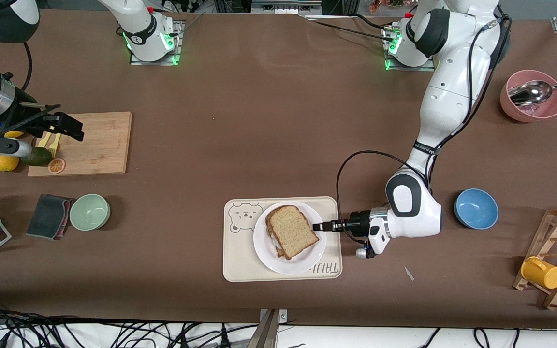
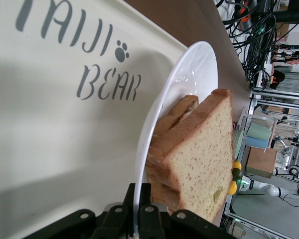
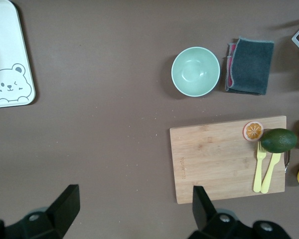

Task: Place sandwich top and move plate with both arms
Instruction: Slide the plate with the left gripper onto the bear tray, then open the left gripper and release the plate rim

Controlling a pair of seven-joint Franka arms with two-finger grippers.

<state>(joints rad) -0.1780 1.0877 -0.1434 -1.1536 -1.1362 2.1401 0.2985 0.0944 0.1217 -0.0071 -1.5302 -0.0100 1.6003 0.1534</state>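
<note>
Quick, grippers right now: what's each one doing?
Left gripper: shut on the plate rim, just above the tray.
Right gripper: open, holding nothing, over the cutting board.

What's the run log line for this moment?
left gripper: shut on plate rim | sandwich top: placed | right gripper: open over cutting board

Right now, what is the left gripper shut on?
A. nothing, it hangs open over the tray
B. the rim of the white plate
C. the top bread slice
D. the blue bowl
B: the left gripper is shut on the plate at its rim, beside the top bread slice, as the left wrist view shows.
</note>
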